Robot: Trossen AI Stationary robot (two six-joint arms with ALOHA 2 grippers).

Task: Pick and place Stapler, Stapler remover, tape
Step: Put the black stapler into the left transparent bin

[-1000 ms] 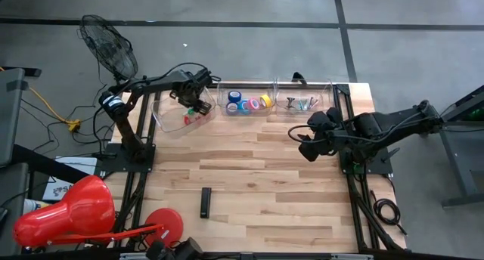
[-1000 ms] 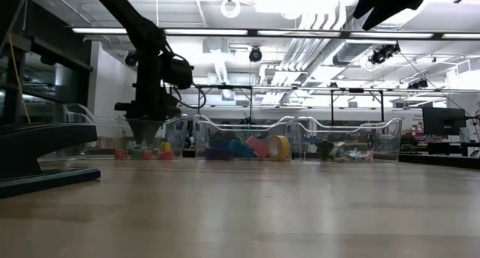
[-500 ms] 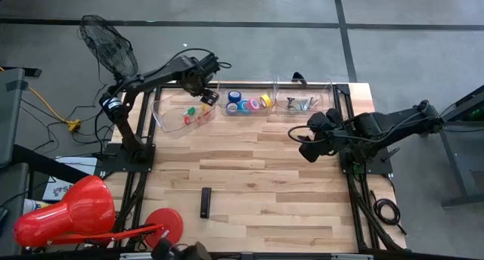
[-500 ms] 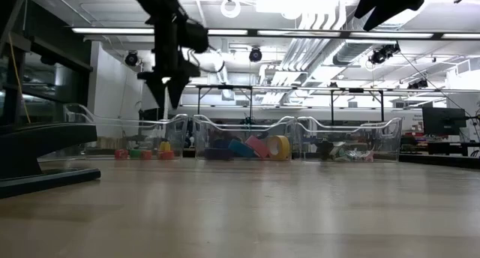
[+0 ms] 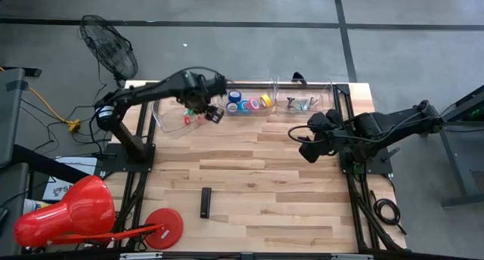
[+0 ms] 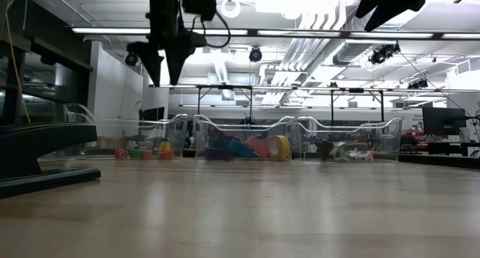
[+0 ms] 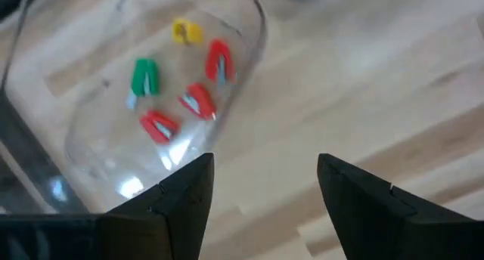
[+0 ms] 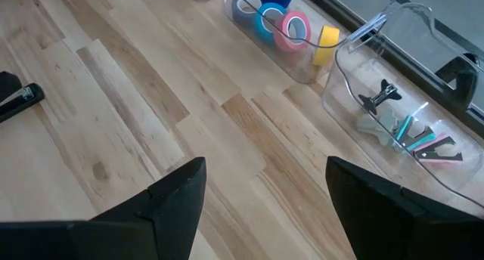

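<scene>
A black stapler [image 5: 205,202] lies flat on the wooden table toward its near edge, also in the right wrist view [image 8: 17,95]. Three clear bins stand along the far edge. The left bin [image 5: 168,112] holds small red, green and yellow staple removers [image 7: 198,101]. The middle one holds the coloured tape rolls [image 5: 248,103]. My left gripper [image 5: 212,113] hangs open and high over the left bin's right end, holding nothing [image 7: 261,192]. My right gripper [image 5: 300,143] waits open above the table's right part, holding nothing.
The right bin [image 5: 304,103] holds a black clip and teal and pink small tools [image 8: 412,131]. A red lamp [image 5: 64,211] with its flat red disc base [image 5: 164,222] stands at the near left corner. A fan [image 5: 110,48] stands off the far left corner.
My left gripper has risen out of the left bin, from down among the staple removers to well above the bin's rim. It has also drifted toward the table's right edge and a little toward the near edge.
</scene>
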